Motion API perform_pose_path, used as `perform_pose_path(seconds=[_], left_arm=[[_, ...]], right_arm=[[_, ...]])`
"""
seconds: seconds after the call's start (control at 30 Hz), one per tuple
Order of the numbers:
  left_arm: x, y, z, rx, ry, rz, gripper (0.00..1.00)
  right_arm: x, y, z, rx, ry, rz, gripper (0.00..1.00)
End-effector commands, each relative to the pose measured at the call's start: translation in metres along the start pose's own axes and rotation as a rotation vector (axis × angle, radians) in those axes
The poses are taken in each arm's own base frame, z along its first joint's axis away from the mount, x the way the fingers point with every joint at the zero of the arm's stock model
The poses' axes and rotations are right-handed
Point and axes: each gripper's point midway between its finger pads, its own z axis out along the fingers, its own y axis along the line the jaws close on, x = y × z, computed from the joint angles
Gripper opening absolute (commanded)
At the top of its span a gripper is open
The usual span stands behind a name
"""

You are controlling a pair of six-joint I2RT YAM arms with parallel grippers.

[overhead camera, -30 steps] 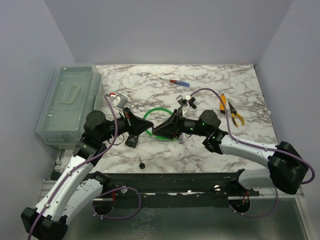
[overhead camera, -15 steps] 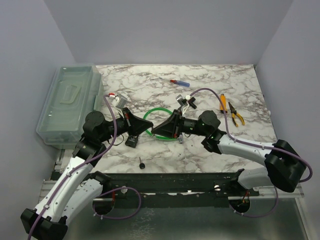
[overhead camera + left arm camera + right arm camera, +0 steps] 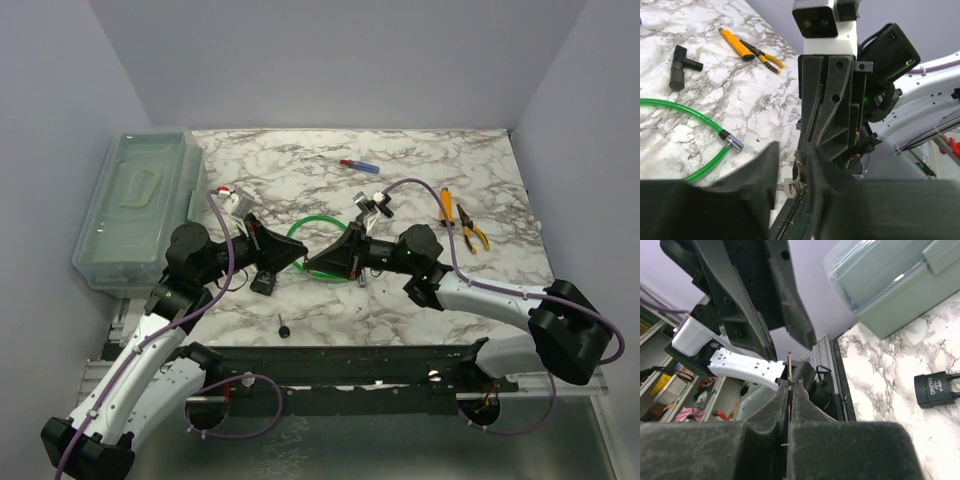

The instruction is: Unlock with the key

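At 9 o'clock of the counter [image 3: 280, 160], a lidded plastic box [image 3: 140, 205]. Right of it, the left fingers [image 3: 285, 250], reaching toward 3 o'clock and meeting the right fingers [image 3: 330, 258] tip to tip over the middle. At 7 o'clock from that meeting, the black padlock [image 3: 263, 282], flat on the marble, near a green cable [image 3: 315, 219]. Far at 3 o'clock, the pliers [image 3: 460, 222].

Probably a handover of the key from left to right. To do it well: with the right fingers clamped on the blade, ease the left fingers apart only a little, then draw them back straight toward 9 o'clock, without twisting the key. Cannot tell whether gripping or already loose on the left side.

Mostly hidden in the top view: the key itself. Shown by the left wrist view: the key [image 3: 789, 186] low in the narrow gap between the left fingers [image 3: 760, 170]. Shown only by the right wrist view: the key [image 3: 789, 371] edge-on, pinched by the closed right fingers [image 3: 802, 400], and the padlock [image 3: 935, 389] at 3 o'clock, keyhole not to be seen.
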Motion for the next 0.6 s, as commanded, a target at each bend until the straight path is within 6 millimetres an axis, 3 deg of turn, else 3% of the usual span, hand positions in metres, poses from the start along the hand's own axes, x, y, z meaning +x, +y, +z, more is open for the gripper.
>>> perform_pose_path(seconds=[0.0, 0.07, 0.13, 0.3, 0.57], left_arm=[[-0.007, 0.002, -0.002, -0.025, -0.025, 0.025, 0.56], [-0.006, 0.007, -0.003, -0.049, -0.024, 0.017, 0.78], [-0.006, 0.009, -0.002, -0.063, -0.021, 0.017, 0.86], [0.0, 0.021, 0.002, -0.099, 0.0, -0.003, 0.87], [0.015, 0.053, 0.019, -0.207, 0.064, -0.105, 0.8]], right_arm=[[-0.003, 0.005, -0.008, 0.025, -0.037, 0.001, 0.01], [0.0, -0.009, -0.014, 0.12, -0.037, 0.032, 0.01], [0.001, -0.017, -0.024, 0.194, -0.061, 0.05, 0.01], [0.011, -0.038, -0.058, 0.394, -0.093, 0.105, 0.01], [0.029, -0.041, -0.112, 0.535, -0.137, 0.115, 0.0]])
